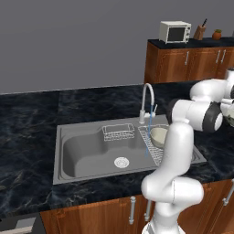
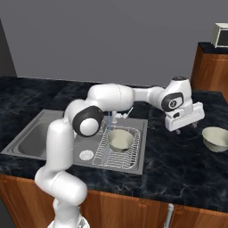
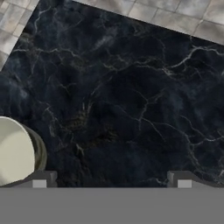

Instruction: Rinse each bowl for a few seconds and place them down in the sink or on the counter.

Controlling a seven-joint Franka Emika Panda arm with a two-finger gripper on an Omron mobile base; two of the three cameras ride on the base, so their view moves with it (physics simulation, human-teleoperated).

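One bowl (image 2: 120, 139) on sink (image 2: 31, 140) rack, frame centre; second bowl (image 2: 216, 138) on desk (image 2: 178, 164), right edge, pending; claw (image 2: 186, 128) open, empty.

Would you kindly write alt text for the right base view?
White arm holds its open, empty end effector above the glossy black marble counter, beside a cream-white round bowl. Another cream-white bowl sits on the grey steel sink's wire rack.

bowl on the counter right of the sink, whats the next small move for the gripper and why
Probably shift the gripper sideways toward the bowl on the counter and centre over it. The fingers are spread with nothing between them, hovering above bare counter, and that bowl sits off to one side. The other bowl already lies on the sink rack.
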